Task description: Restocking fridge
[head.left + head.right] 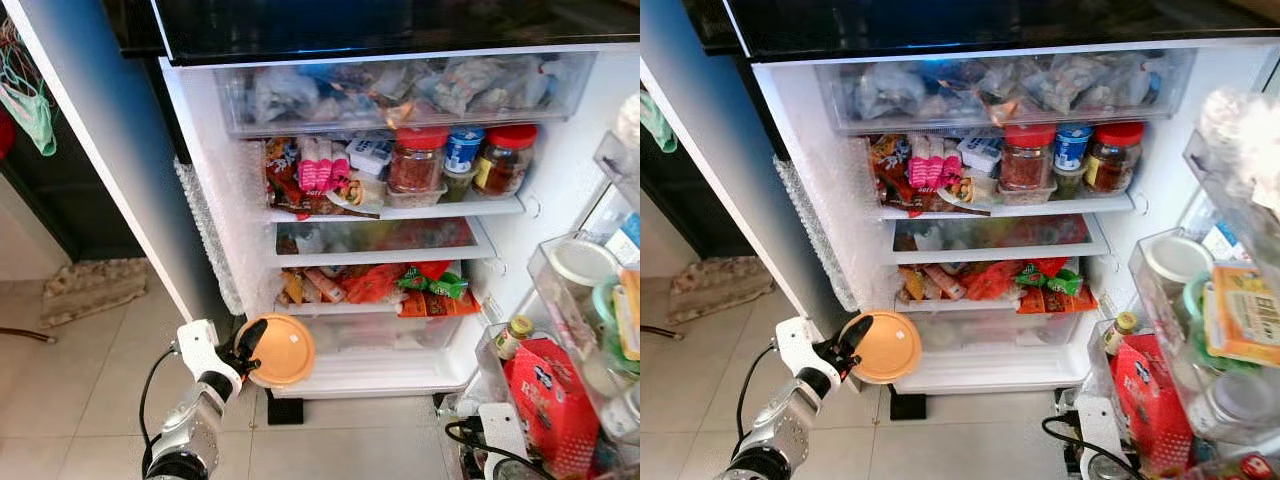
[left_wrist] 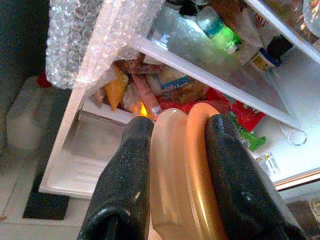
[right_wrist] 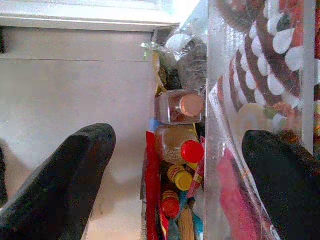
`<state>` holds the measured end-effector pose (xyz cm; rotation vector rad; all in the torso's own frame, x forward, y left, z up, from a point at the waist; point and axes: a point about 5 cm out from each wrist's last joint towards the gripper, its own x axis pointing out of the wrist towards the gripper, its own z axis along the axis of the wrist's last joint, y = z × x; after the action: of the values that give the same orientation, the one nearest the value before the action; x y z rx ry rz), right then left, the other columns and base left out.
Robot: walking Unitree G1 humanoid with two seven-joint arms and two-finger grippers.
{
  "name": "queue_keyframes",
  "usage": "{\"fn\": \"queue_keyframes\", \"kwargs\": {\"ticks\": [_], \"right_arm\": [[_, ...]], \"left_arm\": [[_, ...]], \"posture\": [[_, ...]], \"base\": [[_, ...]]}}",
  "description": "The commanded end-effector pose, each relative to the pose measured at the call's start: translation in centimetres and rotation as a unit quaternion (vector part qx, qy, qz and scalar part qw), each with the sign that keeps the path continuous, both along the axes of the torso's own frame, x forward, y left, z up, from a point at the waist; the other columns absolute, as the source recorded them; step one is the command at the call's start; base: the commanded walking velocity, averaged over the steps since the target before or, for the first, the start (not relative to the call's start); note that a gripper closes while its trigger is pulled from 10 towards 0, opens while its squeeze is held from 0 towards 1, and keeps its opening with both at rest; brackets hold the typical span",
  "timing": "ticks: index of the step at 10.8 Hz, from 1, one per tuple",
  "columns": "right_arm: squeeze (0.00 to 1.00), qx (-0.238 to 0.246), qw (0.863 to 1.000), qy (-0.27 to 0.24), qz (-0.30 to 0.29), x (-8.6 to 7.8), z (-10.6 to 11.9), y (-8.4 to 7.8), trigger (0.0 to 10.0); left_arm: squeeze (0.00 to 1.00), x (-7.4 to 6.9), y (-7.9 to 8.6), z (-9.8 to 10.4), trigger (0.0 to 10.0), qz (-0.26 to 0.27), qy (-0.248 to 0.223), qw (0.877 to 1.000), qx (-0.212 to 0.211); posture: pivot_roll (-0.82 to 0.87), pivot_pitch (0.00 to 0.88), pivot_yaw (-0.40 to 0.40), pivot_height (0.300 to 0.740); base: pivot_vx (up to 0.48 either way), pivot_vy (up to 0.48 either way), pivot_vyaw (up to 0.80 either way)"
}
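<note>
A flat round orange container (image 1: 282,350) is held on edge in front of the open fridge's bottom drawer (image 1: 390,335). My left gripper (image 1: 247,352) is shut on it at its left rim. In the left wrist view both black fingers (image 2: 131,165) clamp the container (image 2: 182,160), with the lower fridge shelves behind. My right gripper (image 3: 180,137) is open low beside the fridge door's bottom rack, its fingers wide apart with nothing between them. Small bottles (image 3: 180,107) stand in that rack.
The fridge shelves are packed: jars (image 1: 418,160) on the upper shelf, snack packets (image 1: 370,285) lower down, and bags in the top drawer (image 1: 400,90). The open door's racks (image 1: 560,300) crowd the right side. A tiled floor (image 1: 90,370) lies to the left.
</note>
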<state>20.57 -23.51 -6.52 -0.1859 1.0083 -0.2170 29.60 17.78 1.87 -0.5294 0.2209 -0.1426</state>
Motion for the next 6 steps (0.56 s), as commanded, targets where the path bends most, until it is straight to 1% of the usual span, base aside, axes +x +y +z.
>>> {"fn": "queue_keyframes", "kwargs": {"ticks": [1,2,3,4,6], "right_arm": [[0.0,-0.015,1.0,-0.021,-0.015,0.9,0.7,-0.6,10.0],[0.0,-0.014,0.999,-0.019,-0.022,0.9,0.7,-0.6,10.0],[0.0,-0.015,0.999,-0.02,-0.021,0.8,0.7,-0.6,10.0],[0.0,-0.029,0.999,-0.013,-0.018,0.9,0.7,-0.7,10.0],[0.0,-0.049,0.998,-0.008,-0.027,1.0,0.8,-0.7,10.0]], "left_arm": [[0.0,0.0,0.5,0.2,10.0,0.009,-0.008,1.0,0.0],[0.0,-0.1,0.2,0.0,10.0,-0.002,0.001,1.0,0.0],[0.0,0.0,0.1,0.1,10.0,-0.003,-0.003,1.0,-0.001],[0.0,0.6,-0.3,0.7,10.0,-0.01,-0.014,1.0,-0.006],[0.0,0.8,-0.6,1.0,10.0,-0.016,-0.018,1.0,-0.007]], "posture": [[-0.03,0.0,0.011,0.74],[-0.05,0.0,0.023,0.74],[-0.05,0.0,0.023,0.74],[-0.04,0.0,0.021,0.74],[-0.04,0.0,0.023,0.74]], "base": [[0.0,0.0,0.0],[0.0,0.0,0.0],[0.0,0.0,0.0],[0.0,0.0,0.0],[0.0,0.0,0.0]]}}
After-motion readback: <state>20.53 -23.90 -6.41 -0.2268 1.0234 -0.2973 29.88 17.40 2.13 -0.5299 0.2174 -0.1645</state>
